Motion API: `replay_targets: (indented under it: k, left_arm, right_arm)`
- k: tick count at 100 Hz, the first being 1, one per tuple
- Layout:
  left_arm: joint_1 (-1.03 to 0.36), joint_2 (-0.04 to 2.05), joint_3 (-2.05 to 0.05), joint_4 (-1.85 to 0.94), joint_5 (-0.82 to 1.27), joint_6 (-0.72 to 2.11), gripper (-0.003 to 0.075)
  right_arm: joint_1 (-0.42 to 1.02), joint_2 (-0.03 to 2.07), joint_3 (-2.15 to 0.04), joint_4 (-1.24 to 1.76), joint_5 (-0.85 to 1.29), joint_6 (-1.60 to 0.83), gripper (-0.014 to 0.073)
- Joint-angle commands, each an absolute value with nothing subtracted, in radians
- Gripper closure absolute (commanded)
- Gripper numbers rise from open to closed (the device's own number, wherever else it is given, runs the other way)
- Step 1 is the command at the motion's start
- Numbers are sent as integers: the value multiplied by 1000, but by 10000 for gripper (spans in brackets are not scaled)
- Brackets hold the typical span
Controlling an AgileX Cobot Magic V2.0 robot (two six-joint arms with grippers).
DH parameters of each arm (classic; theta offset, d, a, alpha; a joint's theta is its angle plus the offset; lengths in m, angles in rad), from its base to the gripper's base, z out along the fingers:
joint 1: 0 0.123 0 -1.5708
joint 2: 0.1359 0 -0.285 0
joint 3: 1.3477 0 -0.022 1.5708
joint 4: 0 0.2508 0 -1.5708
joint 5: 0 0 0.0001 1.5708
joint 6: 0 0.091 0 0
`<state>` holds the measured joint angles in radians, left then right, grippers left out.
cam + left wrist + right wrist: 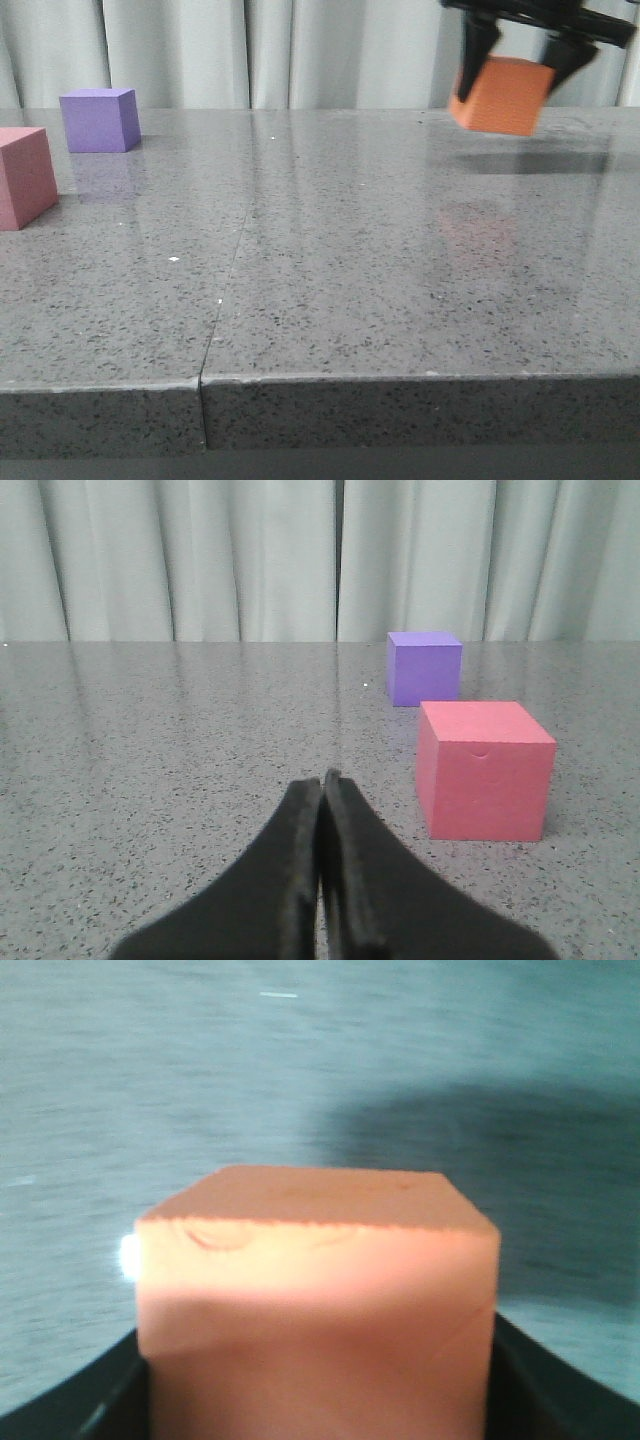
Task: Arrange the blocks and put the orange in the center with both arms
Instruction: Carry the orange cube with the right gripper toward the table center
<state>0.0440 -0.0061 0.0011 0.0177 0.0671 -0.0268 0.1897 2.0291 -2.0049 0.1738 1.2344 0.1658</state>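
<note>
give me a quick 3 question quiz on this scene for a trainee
1. True or false: the orange cube is resting on the table.
2. Which cube sits nearer the curtain: A purple cube, B pink cube, C orange cube?
3. Fill in: the left hand is ____ and holds nothing.

Key
1. False: the right hand holds it lifted, with its shadow on the table below.
2. A
3. shut
</note>
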Motion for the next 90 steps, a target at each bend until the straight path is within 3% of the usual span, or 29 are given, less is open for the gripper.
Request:
replay_targets:
  k: [1,29,66,73,88,90]
  left_arm:
    - [44,-33,41,9,-14,-28,741]
    - [44,-33,41,9,-14,-28,741]
    - [44,-33,41,9,-14,-28,741]
    - [44,-33,41,9,-14,-28,741]
    - [44,-33,41,9,-14,-28,741]
    - [44,-33,41,9,-14,-28,741]
  right_arm:
    - [248,1970,-2058,205,1287,200,326]
    - [382,2009,-2076,243,1241,299,326]
    - [395,2076,-2076,293,1234,340,324]
    - [395,2077,-2076,298,1233,340,268]
    - [395,2077,-2076,324,1228,338,-66]
    - [395,2077,-2076,325,1228,337,-70]
